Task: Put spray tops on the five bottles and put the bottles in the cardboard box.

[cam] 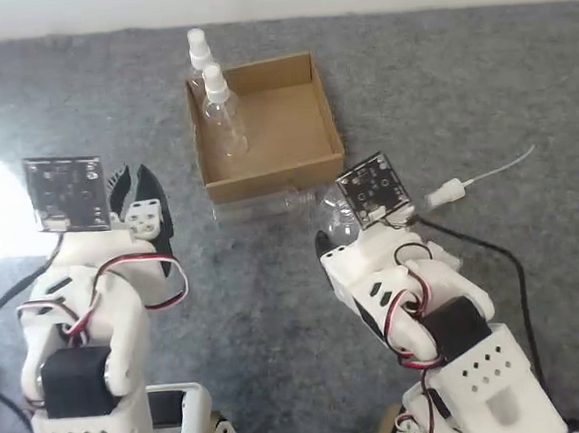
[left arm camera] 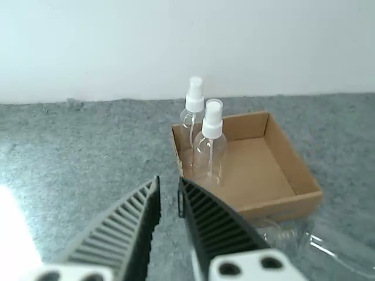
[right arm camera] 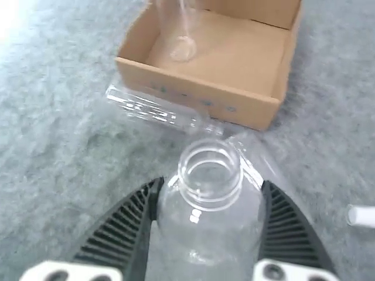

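Grey felt covered the table (cam: 519,78); the right gripper (right arm camera: 211,187) clamped an uncapped bottle (right arm camera: 205,234) upright near the cardboard box (cam: 266,178). The left gripper (left arm camera: 169,184) hung barely parted, empty. Next, I judged, the spray top (cam: 446,193) needed fetching.

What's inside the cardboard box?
Two capped bottles stand along the left side of the box. Brown floor shows around them. The near wall covers a strip of that floor, so I can't see there.

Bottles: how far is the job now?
Done: one capped bottle stands in the cardboard box; a second capped bottle stands in its far corner. In hand: right gripper holds an open bottle. Remaining: two lying bottles before the box, a loose spray top.
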Robot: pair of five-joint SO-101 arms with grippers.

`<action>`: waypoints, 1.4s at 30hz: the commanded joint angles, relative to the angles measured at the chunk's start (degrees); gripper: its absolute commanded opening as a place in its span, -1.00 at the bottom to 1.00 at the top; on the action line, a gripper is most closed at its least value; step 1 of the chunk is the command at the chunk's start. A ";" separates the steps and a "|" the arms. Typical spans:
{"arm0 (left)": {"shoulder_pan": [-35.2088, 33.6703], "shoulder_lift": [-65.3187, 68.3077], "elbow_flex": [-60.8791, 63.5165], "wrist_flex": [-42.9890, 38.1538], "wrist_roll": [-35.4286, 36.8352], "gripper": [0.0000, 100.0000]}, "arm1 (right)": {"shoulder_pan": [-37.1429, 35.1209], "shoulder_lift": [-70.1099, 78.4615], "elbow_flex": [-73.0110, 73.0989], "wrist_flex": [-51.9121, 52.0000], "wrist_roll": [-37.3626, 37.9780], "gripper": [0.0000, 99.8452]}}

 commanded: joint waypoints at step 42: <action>10.20 -23.21 6.81 -11.52 16.09 -0.91 | -8.40 -21.76 12.75 -4.97 4.22 -0.61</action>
